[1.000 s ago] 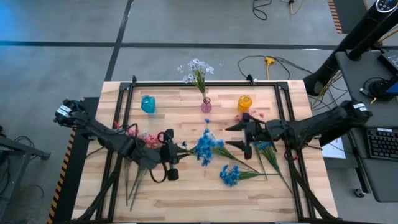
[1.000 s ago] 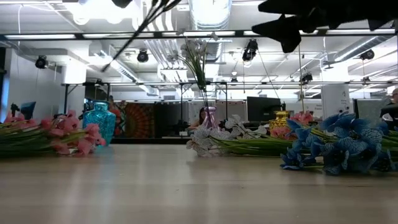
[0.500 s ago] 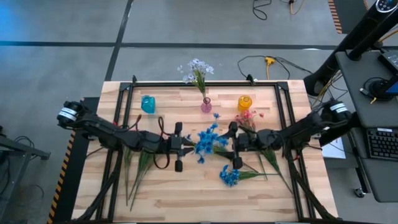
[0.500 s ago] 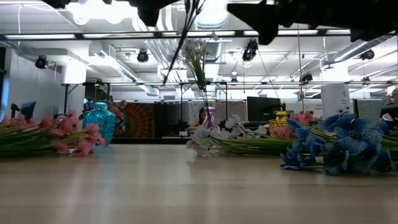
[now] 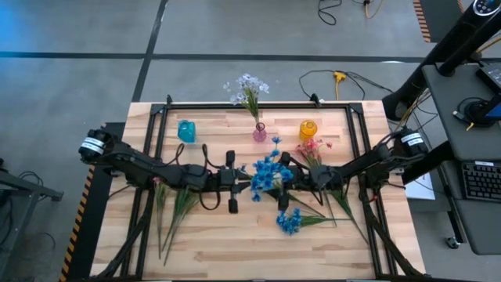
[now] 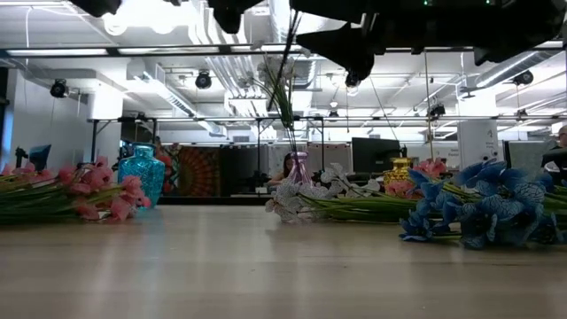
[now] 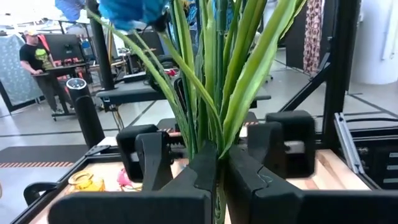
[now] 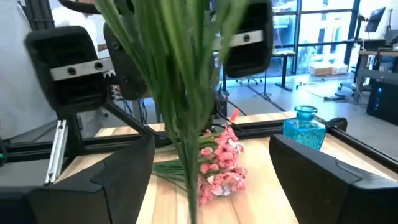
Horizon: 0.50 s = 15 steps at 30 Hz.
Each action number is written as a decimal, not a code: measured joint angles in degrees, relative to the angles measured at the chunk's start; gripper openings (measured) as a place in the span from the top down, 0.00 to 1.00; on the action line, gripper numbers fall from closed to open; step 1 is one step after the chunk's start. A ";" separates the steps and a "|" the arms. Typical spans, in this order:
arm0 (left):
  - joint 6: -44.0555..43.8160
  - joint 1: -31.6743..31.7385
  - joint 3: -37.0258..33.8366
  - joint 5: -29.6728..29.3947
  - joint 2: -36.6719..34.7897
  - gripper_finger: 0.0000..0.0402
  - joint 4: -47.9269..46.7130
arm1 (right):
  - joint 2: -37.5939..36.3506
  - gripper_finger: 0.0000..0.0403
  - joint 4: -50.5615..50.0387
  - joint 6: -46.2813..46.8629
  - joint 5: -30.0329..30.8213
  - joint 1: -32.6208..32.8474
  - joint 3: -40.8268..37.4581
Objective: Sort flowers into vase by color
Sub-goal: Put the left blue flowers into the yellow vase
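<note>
A blue flower spray (image 5: 266,175) hangs over the table's middle, and my left gripper (image 5: 247,182) is shut on its green stem. My right gripper (image 8: 211,152) faces it from the table's right, open. Its fingers stand on either side of the same stem bundle (image 8: 189,118) without touching it. A blue vase (image 5: 186,131), a pink vase (image 5: 259,134) with pale lavender-white flowers (image 5: 247,84), and a yellow vase (image 5: 308,129) stand along the far edge. Another blue spray (image 5: 290,221) lies on the table nearer the front. My left gripper pinches the spray's bundle of green stem and leaves (image 7: 217,158) between its two fingers. The fingers reach in level from the table's left and lie across the stem. The spray is lifted clear of the table, roughly upright, with the blossoms (image 7: 134,9) above the fingers.
Pink flowers lie at the left (image 6: 97,190) and by the yellow vase (image 5: 313,147). A white spray (image 6: 306,202) and green stems (image 5: 174,211) also lie on the wood. Black frame rails (image 5: 258,104) border the table. In the room beyond, a person (image 7: 34,56) stands at a desk.
Both grippers have moved toward the table's middle, toward each other. My left gripper carried the blue spray toward the right and tipped up to level, so the spray swung from slanting to nearly upright. My right gripper came toward the left until its fingers stood astride the stem.
</note>
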 joint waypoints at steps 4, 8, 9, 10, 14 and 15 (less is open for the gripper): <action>0.38 0.22 2.00 -0.37 2.76 1.00 -0.23 | -0.15 0.30 -0.12 -0.55 -0.05 0.04 0.52; 0.57 0.22 2.82 -0.35 3.35 1.00 0.17 | -0.43 0.41 -0.33 -0.54 -0.07 0.04 0.44; 0.57 0.22 2.79 -0.35 3.27 1.00 0.06 | -0.49 0.45 -0.38 -0.51 -0.07 0.04 0.42; 0.55 0.21 2.72 -0.35 3.14 1.00 -0.10 | -0.57 0.48 -0.33 -0.51 -0.06 0.04 0.42; -0.98 0.22 2.69 -0.42 2.71 0.98 -0.55 | -0.63 0.61 -0.35 -0.40 -0.09 0.04 0.42; -1.26 0.22 2.69 -0.44 2.61 0.97 -0.70 | -0.65 0.65 -0.33 -0.39 -0.09 0.06 0.42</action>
